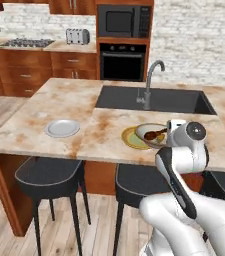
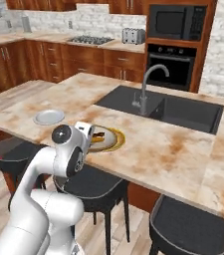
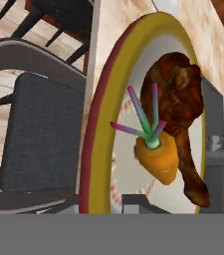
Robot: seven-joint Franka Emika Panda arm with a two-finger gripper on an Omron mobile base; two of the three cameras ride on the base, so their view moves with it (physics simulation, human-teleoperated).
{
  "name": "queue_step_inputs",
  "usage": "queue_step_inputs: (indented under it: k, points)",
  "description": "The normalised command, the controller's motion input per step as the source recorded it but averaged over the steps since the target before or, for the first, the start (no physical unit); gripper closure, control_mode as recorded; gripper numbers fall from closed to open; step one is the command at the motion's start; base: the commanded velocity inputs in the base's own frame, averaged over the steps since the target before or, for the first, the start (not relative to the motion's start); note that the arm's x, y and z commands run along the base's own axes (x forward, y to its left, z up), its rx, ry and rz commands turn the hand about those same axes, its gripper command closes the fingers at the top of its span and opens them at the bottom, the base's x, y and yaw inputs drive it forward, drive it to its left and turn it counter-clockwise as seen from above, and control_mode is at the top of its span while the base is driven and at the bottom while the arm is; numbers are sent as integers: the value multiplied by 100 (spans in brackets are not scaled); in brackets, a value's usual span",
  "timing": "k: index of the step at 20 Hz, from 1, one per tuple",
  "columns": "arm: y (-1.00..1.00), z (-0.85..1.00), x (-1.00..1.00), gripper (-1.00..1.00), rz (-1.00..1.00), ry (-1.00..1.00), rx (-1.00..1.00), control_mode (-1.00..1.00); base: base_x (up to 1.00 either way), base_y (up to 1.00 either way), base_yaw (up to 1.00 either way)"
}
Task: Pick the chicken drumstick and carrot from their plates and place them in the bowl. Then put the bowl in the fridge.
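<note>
Resting in one shallow tan-rimmed bowl at the marbled counter's near edge are one glossy brown chicken drumstick and one orange carrot. That bowl is held above a yellow-rimmed plate; a second, grey-white plate lies well apart. Partly closed, the gripper holds the bowl's rim.

No text, label, brand, number or sign can be read on anything here
</note>
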Motion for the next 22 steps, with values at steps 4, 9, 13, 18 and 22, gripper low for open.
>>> queue_step_inputs:
  k: [4, 9, 13, 18, 22]
  points:
    - [0, 0, 0, 100, 0, 0, 0, 100, -3, 8, 100]
    - [0, 0, 0, 100, 0, 0, 0, 100, 0, 13, 96]
    - [0, 0, 0, 100, 0, 0, 0, 100, 12, 1, 86]
    - [0, 0, 0, 100, 0, 0, 0, 100, 80, 19, 23]
    - [0, 0, 0, 100, 0, 0, 0, 100, 94, 26, 10]
